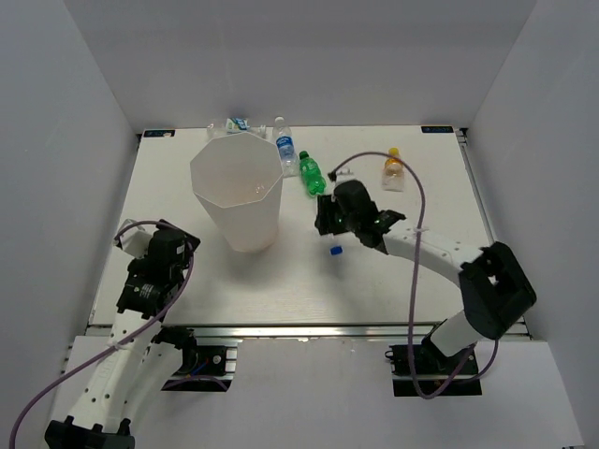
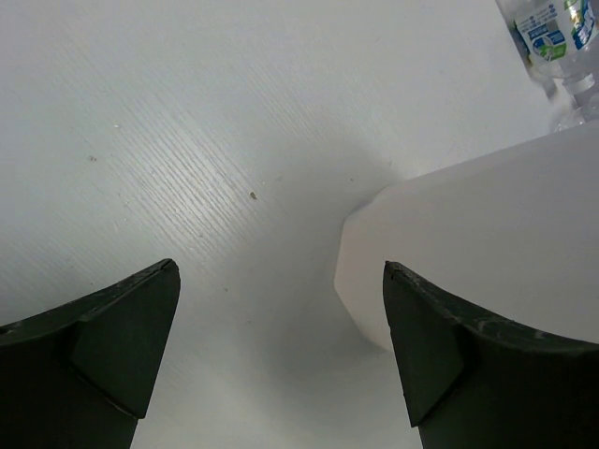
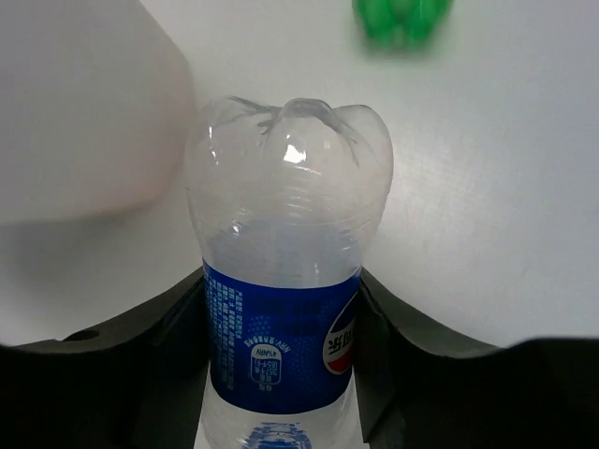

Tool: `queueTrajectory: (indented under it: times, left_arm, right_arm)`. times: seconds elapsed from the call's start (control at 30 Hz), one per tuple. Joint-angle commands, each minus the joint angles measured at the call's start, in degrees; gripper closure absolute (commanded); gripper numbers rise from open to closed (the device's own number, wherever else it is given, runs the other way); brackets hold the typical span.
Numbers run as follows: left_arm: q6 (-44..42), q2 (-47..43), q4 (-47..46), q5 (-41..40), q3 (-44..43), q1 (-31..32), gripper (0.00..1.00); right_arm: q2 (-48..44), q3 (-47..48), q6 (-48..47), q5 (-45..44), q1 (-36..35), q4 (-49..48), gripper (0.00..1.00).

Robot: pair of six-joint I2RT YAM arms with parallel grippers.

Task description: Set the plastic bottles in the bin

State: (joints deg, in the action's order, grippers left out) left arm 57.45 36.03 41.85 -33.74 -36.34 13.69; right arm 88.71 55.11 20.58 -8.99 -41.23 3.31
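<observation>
The bin (image 1: 239, 192) stands upright at the table's left-middle, and its wall shows in the left wrist view (image 2: 487, 243) and the right wrist view (image 3: 84, 112). My right gripper (image 1: 329, 223) is shut on a clear blue-labelled bottle (image 3: 285, 281), to the right of the bin; its blue cap (image 1: 335, 250) points toward me. A green bottle (image 1: 312, 175) lies just beyond it and shows at the top of the right wrist view (image 3: 402, 19). Another clear blue-labelled bottle (image 1: 284, 145) lies behind the bin (image 2: 552, 28). An orange yellow-capped bottle (image 1: 393, 168) lies far right. My left gripper (image 2: 281, 355) is open and empty, left of the bin.
Another bottle (image 1: 239, 123) lies at the back edge behind the bin. White walls enclose the table on three sides. The right arm's cable (image 1: 412, 187) loops over the table near the orange bottle.
</observation>
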Motion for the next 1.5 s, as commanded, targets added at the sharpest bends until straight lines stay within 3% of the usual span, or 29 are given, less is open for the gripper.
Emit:
queueTrajectory:
  times: [0.0,0.13,0.17,0.33,0.43,0.5,0.53,0.6,0.63,0.8,0.93,1.07,1.23,1.47]
  left_arm:
    - [-1.0,-1.6,0.3,-2.7,-2.5,0.0,0.02]
    - [-0.7,-3.1,-0.6,-4.1,-1.9,0.1,0.02]
    - [-0.6,-3.2,-1.0,-4.1,-1.7,0.0,0.02]
    - [1.4,-3.1,-0.9,-6.0,-0.6,0.1,0.02]
    - [2.1,-2.9,-1.8,-6.1,0.4,0.1,0.02]
    - [3.0,-2.4,-1.7,-6.4,0.6,0.0,0.02]
    - [3.3,-2.0,-1.5,-6.7,0.6,0.0,0.02]
    - [2.9,-0.9,-2.2,-7.2,0.6,0.0,0.02]
    - [2.8,-0.5,-3.8,-7.0,0.7,0.0,0.02]
    - [3.2,4.1,-9.0,-4.2,2.5,-0.1,0.02]
    - [4.3,9.1,-9.2,-7.6,0.1,-0.3,0.02]
    - [5.8,13.2,-10.3,-8.4,-1.9,-2.7,0.02]
    - [4.0,18.8,-12.1,-5.0,-3.7,-11.6,0.02]
    - [2.7,22.8,-16.2,0.1,-5.0,-22.3,0.02]
  right_arm:
    - [-10.6,9.5,-8.7,-3.6,0.0,-4.5,0.83]
    - [-13.1,17.8,-16.0,6.0,-0.1,-10.3,0.84]
    - [-11.6,22.5,-16.7,11.3,-0.2,-10.4,0.84]
    - [0.7,41.3,-19.8,18.0,-5.3,-2.4,0.79]
    - [10.4,54.3,-20.2,20.0,-7.5,4.8,0.68]
    - [17.7,62.4,-21.7,20.1,-8.7,10.0,0.54]
    - [19.8,69.4,-22.8,20.2,-9.0,12.2,0.41]
    - [23.4,73.7,-23.6,19.7,-9.4,15.9,0.23]
    - [23.6,74.5,-23.7,19.0,-9.4,16.2,0.11]
    - [18.6,67.9,-26.5,12.0,-8.9,10.9,0.11]
    - [17.5,71.1,-24.2,9.5,-4.7,14.9,0.11]
    - [15.2,67.6,-17.7,11.5,4.8,15.5,0.11]
    - [16.0,59.9,-12.9,7.1,18.4,14.8,0.11]
    - [31.9,67.2,-11.3,3.5,30.7,22.2,0.11]
